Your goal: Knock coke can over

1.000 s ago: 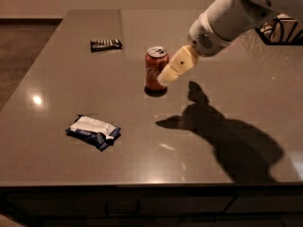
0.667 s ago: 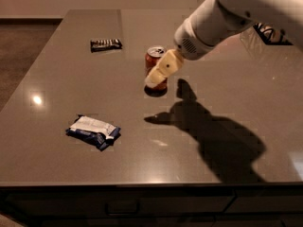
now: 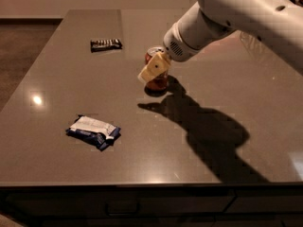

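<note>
The coke can point(image 3: 156, 82) is a small red can with a silver top, standing upright near the middle of the dark table point(image 3: 222, 70). My gripper point(image 3: 153, 69) hangs from the white arm that reaches in from the upper right. Its cream-coloured fingers lie across the front of the can and hide most of it. The fingers are at the can's upper left side, touching or very close to it.
A flat dark snack packet point(image 3: 106, 44) lies at the back left. A blue and white packet point(image 3: 93, 131) lies at the front left. The arm's shadow point(image 3: 203, 131) falls across the table to the right of the can.
The arm has swung left and forward. The gripper moved from the can's right side to across its front and left. The can still stands upright.
</note>
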Available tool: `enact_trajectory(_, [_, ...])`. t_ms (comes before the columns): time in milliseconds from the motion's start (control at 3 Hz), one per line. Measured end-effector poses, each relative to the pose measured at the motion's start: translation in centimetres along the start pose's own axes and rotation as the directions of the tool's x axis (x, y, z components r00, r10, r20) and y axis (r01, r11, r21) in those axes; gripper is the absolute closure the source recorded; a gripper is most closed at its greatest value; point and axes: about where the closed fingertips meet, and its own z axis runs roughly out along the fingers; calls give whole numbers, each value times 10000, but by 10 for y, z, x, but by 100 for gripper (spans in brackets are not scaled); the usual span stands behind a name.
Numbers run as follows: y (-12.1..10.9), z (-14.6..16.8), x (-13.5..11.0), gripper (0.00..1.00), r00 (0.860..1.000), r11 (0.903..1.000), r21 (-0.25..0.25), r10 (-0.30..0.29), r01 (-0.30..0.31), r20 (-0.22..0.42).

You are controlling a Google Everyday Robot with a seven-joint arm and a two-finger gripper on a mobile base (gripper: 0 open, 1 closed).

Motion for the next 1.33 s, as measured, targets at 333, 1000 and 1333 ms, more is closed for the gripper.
enact_trajectory(333, [-3, 3, -4, 41, 9996, 9996, -154, 229, -227, 188])
enact_trajectory(1000, [-26, -17, -12, 88, 9992, 9989, -400, 244, -257, -325])
enact_trajectory(1333, [-39, -23, -29, 100, 9865, 9957, -445, -864, 809, -1393])
